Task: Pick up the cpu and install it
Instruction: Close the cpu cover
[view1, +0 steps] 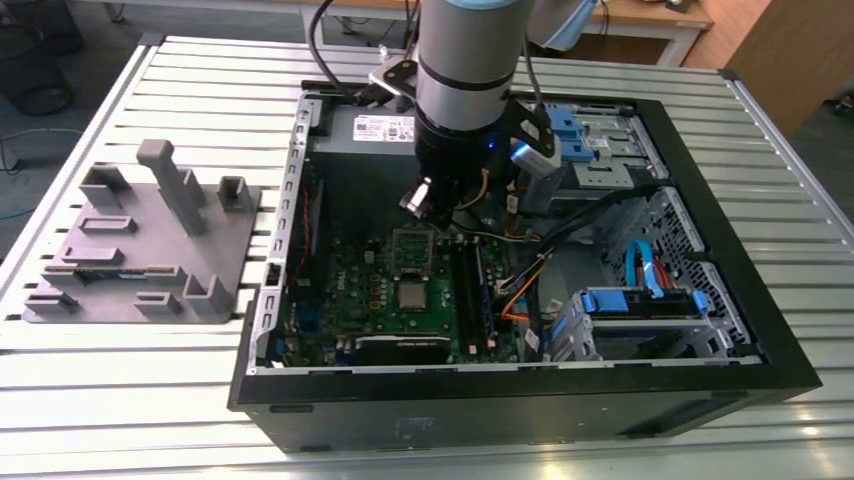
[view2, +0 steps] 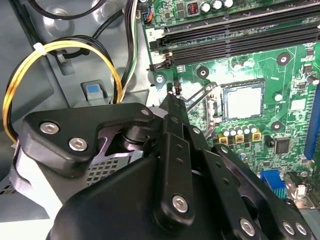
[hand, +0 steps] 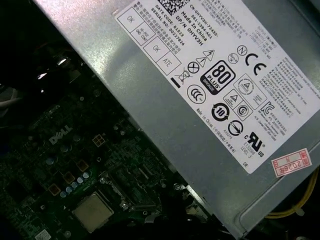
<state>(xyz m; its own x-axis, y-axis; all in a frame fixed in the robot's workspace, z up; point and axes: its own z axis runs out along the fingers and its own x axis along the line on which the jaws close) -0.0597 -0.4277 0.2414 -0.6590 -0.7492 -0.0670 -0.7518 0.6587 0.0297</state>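
We see the cpu (view1: 412, 294) lying flat in the socket (view2: 243, 101) on the green motherboard (view1: 400, 300) inside the open case (view1: 747, 330), its silver top facing up in both wrist views (hand: 93, 212). The gripper (view1: 424, 200) hangs above the board, apart from the chip, just beside the grey power supply (hand: 210, 100). In the second wrist view the fingers (view2: 176, 130) meet at their tips with nothing between them, so we take the gripper as closed and empty.
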